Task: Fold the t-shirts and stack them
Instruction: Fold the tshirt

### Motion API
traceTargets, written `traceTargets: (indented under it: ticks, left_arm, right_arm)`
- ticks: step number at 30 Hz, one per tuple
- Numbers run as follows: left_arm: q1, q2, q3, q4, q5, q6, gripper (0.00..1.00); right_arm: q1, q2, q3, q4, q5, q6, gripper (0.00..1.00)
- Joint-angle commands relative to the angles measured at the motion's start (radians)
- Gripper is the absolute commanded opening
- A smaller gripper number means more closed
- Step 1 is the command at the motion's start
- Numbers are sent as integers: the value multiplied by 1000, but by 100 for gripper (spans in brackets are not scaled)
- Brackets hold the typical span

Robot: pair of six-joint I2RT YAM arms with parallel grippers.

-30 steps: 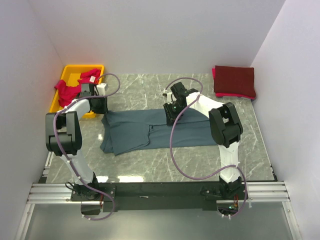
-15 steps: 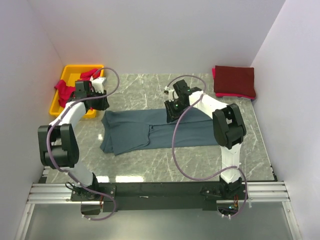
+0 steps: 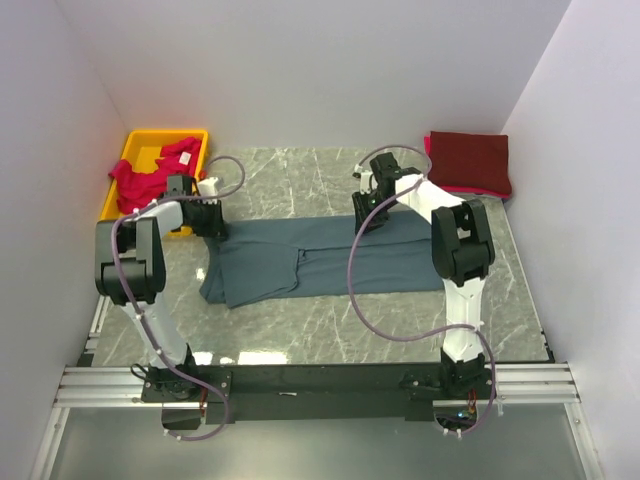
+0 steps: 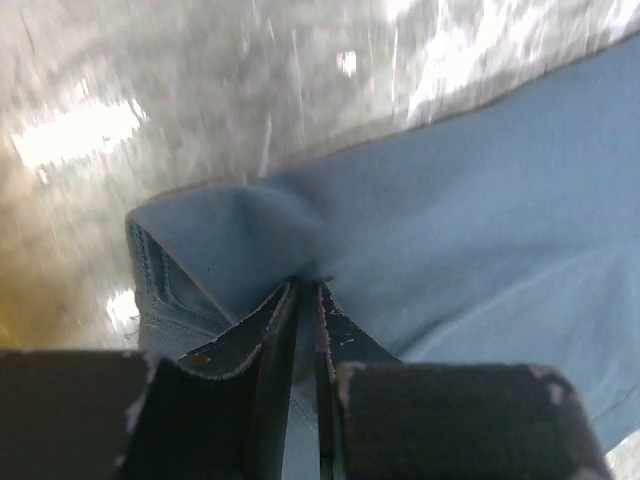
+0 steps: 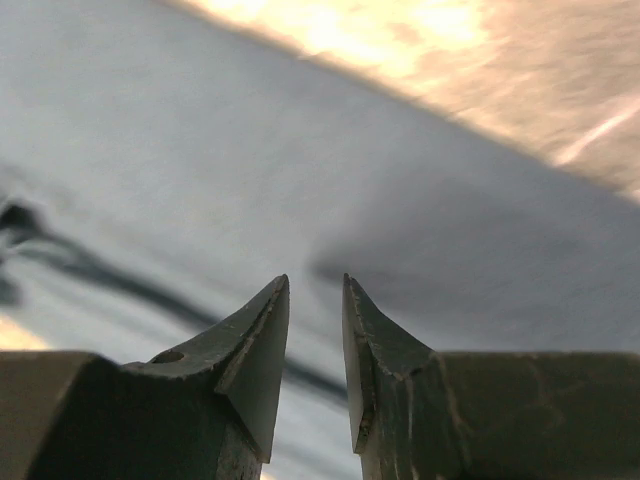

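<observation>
One blue-grey t-shirt (image 3: 310, 262) laid on bench (image 3: 300, 170). Left hand (image 4: 308, 287) nearly shut at far corner; right hand (image 5: 316, 287) narrow at far edge, grip unconfirmed. Folding step judged; matched lift toward near edge required.

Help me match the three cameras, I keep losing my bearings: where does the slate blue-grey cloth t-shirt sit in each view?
Top external: slate blue-grey cloth t-shirt spread across mid-table, between the left gripper and right gripper.
Left wrist: fills the right and bottom, a corner bunched at the fingertips.
Right wrist: covers most of the frame.
Shared landmark: grey marble tabletop, along the top of both wrist views.
</observation>
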Motion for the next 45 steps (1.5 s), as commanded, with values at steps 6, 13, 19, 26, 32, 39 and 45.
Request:
traceTargets:
  ticks: [6, 13, 19, 26, 32, 39, 45]
  left_arm:
    - [46, 24, 85, -59, 86, 61, 37]
    - [51, -458, -120, -287, 346, 530, 64]
    - [45, -710, -317, -617, 300, 1095, 56]
    - [-15, -840, -544, -550, 174, 1408, 47]
    - [-67, -857, -668, -345, 130, 1493, 43]
    - [-118, -752, -661, -229, 102, 1465, 40]
    - [-118, -696, -653, -243, 68, 1508, 34]
  right_arm:
    - [-29, 49, 102, -34, 21, -51, 37]
    - [-26, -162, 37, -61, -162, -43, 48]
    - [-29, -314, -70, -120, -118, -101, 48]
    - [-93, -399, -208, -161, -98, -124, 48]
    - [-121, -397, -240, -175, -134, -124, 47]
    - [-130, -385, -247, -181, -141, -127, 46]
    - [-147, -376, -248, -193, -148, -138, 45]
